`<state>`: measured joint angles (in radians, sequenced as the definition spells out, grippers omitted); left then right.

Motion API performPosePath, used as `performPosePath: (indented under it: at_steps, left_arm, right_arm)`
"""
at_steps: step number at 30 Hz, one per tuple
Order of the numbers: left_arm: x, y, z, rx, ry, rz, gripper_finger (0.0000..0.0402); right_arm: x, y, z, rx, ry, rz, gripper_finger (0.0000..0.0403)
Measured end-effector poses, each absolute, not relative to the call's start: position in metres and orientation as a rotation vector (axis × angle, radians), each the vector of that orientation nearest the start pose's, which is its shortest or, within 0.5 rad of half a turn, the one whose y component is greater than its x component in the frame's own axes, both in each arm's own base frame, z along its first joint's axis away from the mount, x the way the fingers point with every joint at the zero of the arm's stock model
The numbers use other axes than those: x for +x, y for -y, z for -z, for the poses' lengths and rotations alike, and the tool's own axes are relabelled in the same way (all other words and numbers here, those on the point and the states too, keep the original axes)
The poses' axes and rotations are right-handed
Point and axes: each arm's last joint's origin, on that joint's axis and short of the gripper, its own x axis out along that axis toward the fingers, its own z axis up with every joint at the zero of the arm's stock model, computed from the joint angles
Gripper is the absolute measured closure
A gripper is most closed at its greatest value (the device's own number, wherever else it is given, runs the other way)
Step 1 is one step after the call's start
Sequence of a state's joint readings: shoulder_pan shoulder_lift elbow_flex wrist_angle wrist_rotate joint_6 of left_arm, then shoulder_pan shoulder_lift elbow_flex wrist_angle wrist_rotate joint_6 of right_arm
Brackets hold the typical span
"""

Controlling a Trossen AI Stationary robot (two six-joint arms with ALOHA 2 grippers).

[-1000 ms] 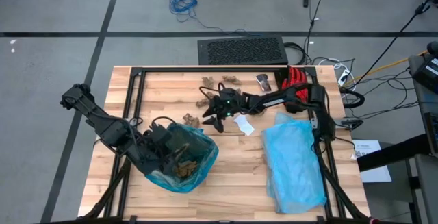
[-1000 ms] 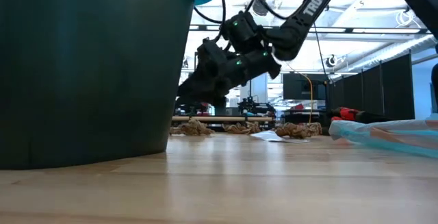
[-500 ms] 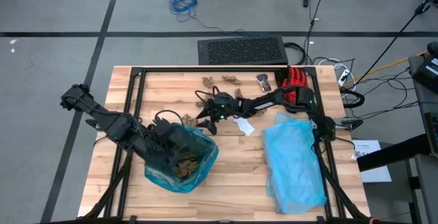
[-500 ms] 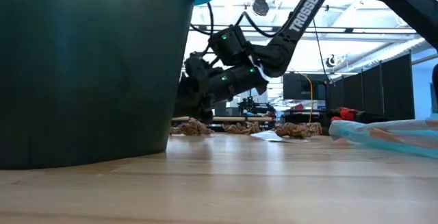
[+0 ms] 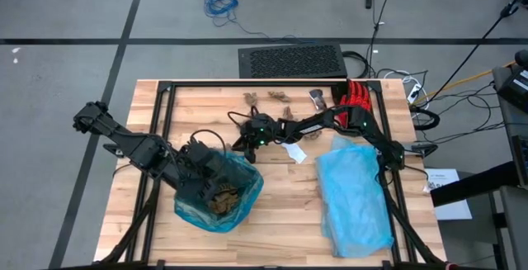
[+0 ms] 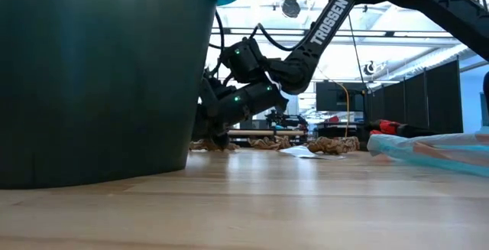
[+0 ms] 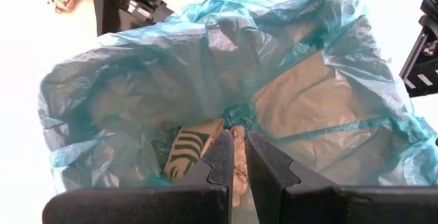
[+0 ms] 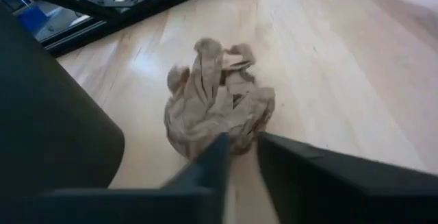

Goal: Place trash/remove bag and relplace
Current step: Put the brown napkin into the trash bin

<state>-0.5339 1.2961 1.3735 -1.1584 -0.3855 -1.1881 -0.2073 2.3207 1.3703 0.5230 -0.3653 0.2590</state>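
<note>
Right gripper (image 5: 240,144) down at table level just beside the bag (image 5: 216,189), fingers (image 8: 205,161) set narrowly apart, gripping nothing. Directly ahead of those fingertips, touching or nearly so: one crumpled brown paper scrap (image 8: 215,111), lumpy, no clear long axis, lying between the claw and the dark bin wall (image 6: 99,74). Remaining scraps (image 5: 266,97) farther off toward the table's far edge, white scrap (image 5: 294,152) behind the claw along its arm. Right arm plainly the nearer; judged ready to close on the scrap ahead. Left gripper (image 7: 239,157) poised over the bag mouth, fingers nearly together with a slim gap, nothing held; collected paper visible below. Wrist view shows scrap against fingertips; the high view hides it under the claw; the low view shows the claw's height at the tabletop and the scrap at its fingertips.
</note>
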Motion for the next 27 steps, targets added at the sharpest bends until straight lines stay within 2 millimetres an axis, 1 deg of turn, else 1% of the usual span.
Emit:
performPosePath:
  at_steps: [1, 2, 5, 8, 13, 16, 23, 25, 27]
  left_arm:
    - [0.206, 0.109, -0.353, -0.612, -0.885, -0.435, 0.0363]
    - [0.206, 0.109, -0.353, -0.613, -0.884, -0.435, 0.0363]
    - [0.206, 0.109, -0.353, -0.595, -0.886, -0.426, 0.0363]
    - [0.206, 0.109, -0.353, -0.578, -0.889, -0.418, 0.0363]
    - [0.206, 0.109, -0.353, -0.54, -0.897, -0.4, 0.0363]
    - [0.205, 0.108, -0.353, -0.533, -0.895, -0.408, 0.0363]
    - [0.207, 0.105, -0.353, -0.576, -0.876, -0.441, 0.0363]
    - [0.208, 0.104, -0.353, -0.599, -0.871, -0.457, 0.0363]
    - [0.209, 0.103, -0.353, -0.603, -0.868, -0.46, 0.0363]
  right_arm:
    - [0.47, 0.088, -0.094, 0.363, -0.422, -0.106, 0.0382]
    - [0.47, 0.088, -0.095, 0.357, -0.42, -0.108, 0.0391]
    - [0.469, 0.09, -0.1, 0.372, -0.421, -0.133, 0.0397]
    - [0.467, 0.094, -0.111, 0.377, -0.417, -0.147, 0.0401]
    - [0.463, 0.101, -0.126, 0.308, -0.406, -0.142, 0.0402]
    - [0.463, 0.103, -0.127, 0.287, -0.403, -0.142, 0.04]
    - [0.461, 0.103, -0.123, 0.278, -0.446, -0.145, 0.0371]
    - [0.461, 0.103, -0.123, 0.269, -0.446, -0.15, 0.0376]
    - [0.46, 0.104, -0.123, 0.259, -0.445, -0.151, 0.0392]
